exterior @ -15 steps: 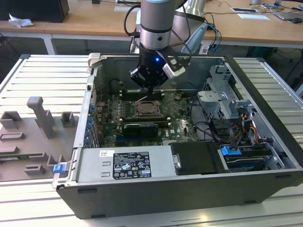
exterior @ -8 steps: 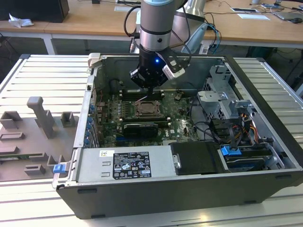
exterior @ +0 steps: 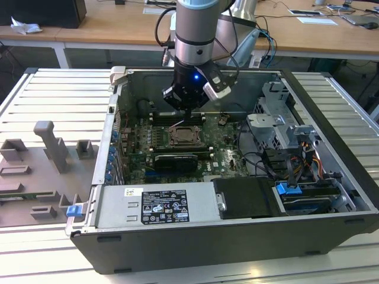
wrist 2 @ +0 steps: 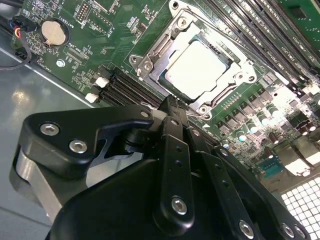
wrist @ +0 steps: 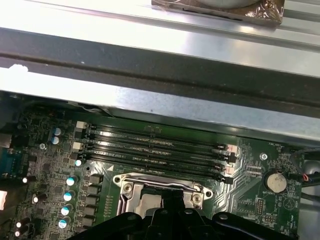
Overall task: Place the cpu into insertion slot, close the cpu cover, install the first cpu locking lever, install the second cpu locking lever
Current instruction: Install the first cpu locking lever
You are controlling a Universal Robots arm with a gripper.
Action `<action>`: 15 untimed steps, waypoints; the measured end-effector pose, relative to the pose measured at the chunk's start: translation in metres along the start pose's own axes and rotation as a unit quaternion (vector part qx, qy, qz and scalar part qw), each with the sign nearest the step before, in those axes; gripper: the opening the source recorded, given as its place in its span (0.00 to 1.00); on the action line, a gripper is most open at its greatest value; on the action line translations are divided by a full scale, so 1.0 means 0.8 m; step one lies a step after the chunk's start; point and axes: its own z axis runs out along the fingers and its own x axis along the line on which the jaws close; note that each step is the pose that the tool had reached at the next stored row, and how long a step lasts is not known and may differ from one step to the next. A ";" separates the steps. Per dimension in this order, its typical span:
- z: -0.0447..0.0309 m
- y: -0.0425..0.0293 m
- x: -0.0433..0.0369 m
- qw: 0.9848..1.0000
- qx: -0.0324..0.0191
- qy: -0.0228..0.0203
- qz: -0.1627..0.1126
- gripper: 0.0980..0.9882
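Silver-topped cpu [wrist 2: 197,70] lies seated just ahead of your claw [wrist 2: 171,104] tip. Claw looks pinched together, gripping nothing.

- The cpu [wrist 2: 197,70] presented a pale silver-grey metal top, smooth and satin rather than mirror-bright.
- The cpu cover [wrist 2: 220,97] was bare silver metal, brighter than the chip, with glints along its edges.
- The motherboard [wrist 2: 125,25] was green lacquered board with a slight gloss.
- The pincer [wrist 2: 172,105] was black, matt to semi-gloss, with bright metal screw heads.
- The computer case [exterior: 177,248] showed dark matt outer walls and dull grey sheet metal inside.
- The bench [exterior: 53,89] was pale ribbed metal with a soft sheen.
- The fixture blocks [exterior: 50,142] looked like grey, matt plastic.
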 end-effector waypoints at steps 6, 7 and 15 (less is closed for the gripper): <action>0.0022 -0.0003 0.000 1.000 -0.002 0.000 0.000 0.01; 0.0025 -0.0003 0.000 1.000 -0.005 -0.001 0.000 0.01; 0.0067 -0.0003 0.001 1.000 -0.030 -0.005 0.002 0.01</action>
